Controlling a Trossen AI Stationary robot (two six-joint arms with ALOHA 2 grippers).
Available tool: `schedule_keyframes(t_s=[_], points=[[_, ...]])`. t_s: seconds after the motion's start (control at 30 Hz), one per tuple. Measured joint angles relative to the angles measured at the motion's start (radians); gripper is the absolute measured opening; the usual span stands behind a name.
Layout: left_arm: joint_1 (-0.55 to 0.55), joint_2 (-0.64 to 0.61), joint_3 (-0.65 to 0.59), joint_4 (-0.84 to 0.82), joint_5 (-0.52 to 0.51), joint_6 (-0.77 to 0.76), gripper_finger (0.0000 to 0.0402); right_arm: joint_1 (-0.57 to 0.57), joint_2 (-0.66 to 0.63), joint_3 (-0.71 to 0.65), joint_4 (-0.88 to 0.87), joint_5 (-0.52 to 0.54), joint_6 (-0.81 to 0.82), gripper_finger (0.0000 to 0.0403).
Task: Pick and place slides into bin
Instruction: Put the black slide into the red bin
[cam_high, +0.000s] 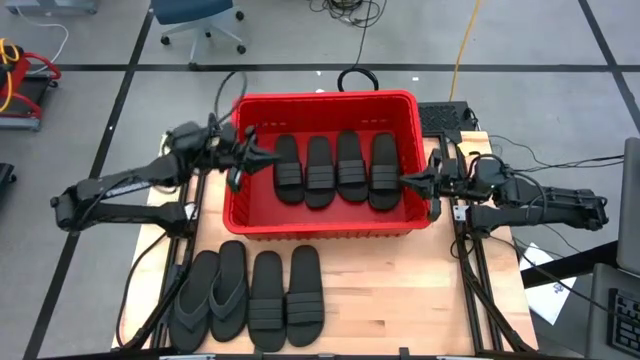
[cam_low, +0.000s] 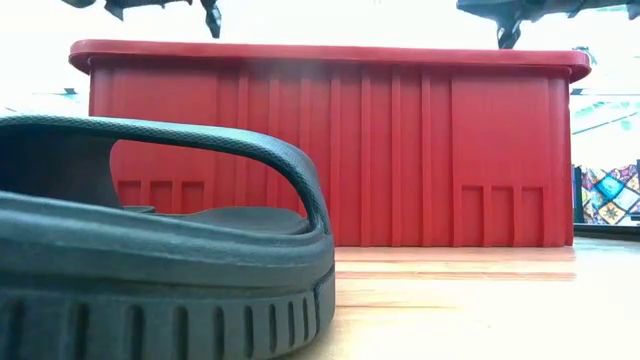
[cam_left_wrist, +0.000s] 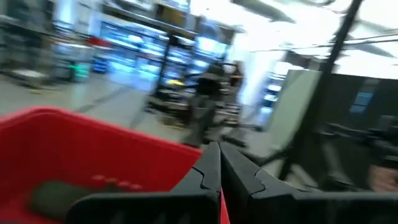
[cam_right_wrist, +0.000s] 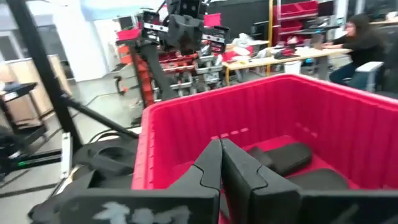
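- Slides in the bin (cam_high: 232, 205): four band-strapped black slides (cam_high: 335, 168) lay side by side on the red floor, toes pointing toward the near wall.
- Slides on the table (cam_high: 400, 290): four more sat in a row on the wood just in front of the bin, two thong flip-flops (cam_high: 212, 292) on the left and two band slides (cam_high: 286, 297) beside them; one band slide (cam_low: 160, 250) filled the low view's foreground.
- Left gripper (cam_high: 262, 156): it hung over the bin's left wall, near the leftmost slide inside; its fingers (cam_left_wrist: 205, 174) were pressed together with nothing between them.
- Right gripper (cam_high: 408, 180): it was at the bin's right wall, tip reaching just inside by the rightmost slide; its fingers (cam_right_wrist: 239, 168) were likewise closed and empty.
- Room: a person (cam_right_wrist: 357, 43) sat at a desk behind the bin in the right wrist view.
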Motion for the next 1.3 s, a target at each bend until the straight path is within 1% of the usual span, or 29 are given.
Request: schedule_keyframes(t_s=[0.03,0.13,0.2,0.27,0.33,0.37,0.43,0.5,0.6,0.67,0.73,0.83,0.9,1.0,1.03,1.1,1.23,1.3], points=[[-0.025,-0.033,-0.007,-0.049,-0.063,0.023,0.0001,0.0,0.0,0.0,0.005,-0.015,0.012,0.0],[-0.099,-0.133,0.007,-0.293,-0.249,0.099,0.0,0.0,0.01,0.0,0.015,-0.038,0.088,0.0],[-0.148,-0.18,0.045,-0.423,-0.335,0.141,0.0,0.001,0.024,0.0,0.019,-0.046,0.114,0.0],[-0.204,-0.219,0.093,-0.532,-0.386,0.183,0.0,0.01,0.051,0.0,0.06,-0.099,0.128,0.0],[-0.263,-0.236,0.14,-0.623,-0.404,0.218,0.0,0.029,0.093,0.0,0.154,-0.161,0.131,0.0],[-0.292,-0.24,0.16,-0.665,-0.406,0.233,0.0,0.043,0.118,0.0,0.202,-0.173,0.136,0.0],[-0.348,-0.24,0.198,-0.743,-0.406,0.259,0.0,0.075,0.179,0.0,0.317,-0.162,0.146,0.0],[-0.398,-0.239,0.217,-0.829,-0.406,0.267,0.0,0.112,0.256,0.021,0.373,-0.112,0.148,0.0],[-0.451,-0.237,0.223,-0.913,-0.4,0.271,0.0,0.175,0.4,0.101,0.34,-0.002,0.14,0.0],[-0.474,-0.237,0.223,-0.98,-0.402,0.274,0.0,0.216,0.512,0.166,0.332,0.044,0.123,0.0],[-0.485,-0.237,0.223,-1.013,-0.41,0.274,0.0,0.247,0.618,0.248,0.335,0.044,0.103,0.0],[-0.486,-0.237,0.223,-1.021,-0.426,0.305,0.0001,0.283,0.761,0.375,0.315,0.038,0.098,0.0],[-0.486,-0.237,0.223,-1.01,-0.425,0.34,0.0,0.298,0.836,0.461,0.248,0.037,0.113,0.0],[-0.486,-0.238,0.223,-0.973,-0.423,0.363,0.0001,0.308,0.913,0.574,0.121,0.036,0.176,0.0],[-0.485,-0.238,0.223,-0.968,-0.423,0.364,0.0003,0.309,0.931,0.603,0.093,0.018,0.192,0.0],[-0.485,-0.237,0.223,-0.967,-0.421,0.364,0.0007,0.315,0.962,0.643,0.064,-0.051,0.196,0.0],[-0.485,-0.238,0.223,-0.962,-0.419,0.338,0.0012,0.341,1.005,0.687,0.044,-0.193,0.185,0.0007],[-0.485,-0.237,0.223,-0.949,-0.418,0.319,0.0012,0.355,1.015,0.698,0.026,-0.222,0.202,0.002]])
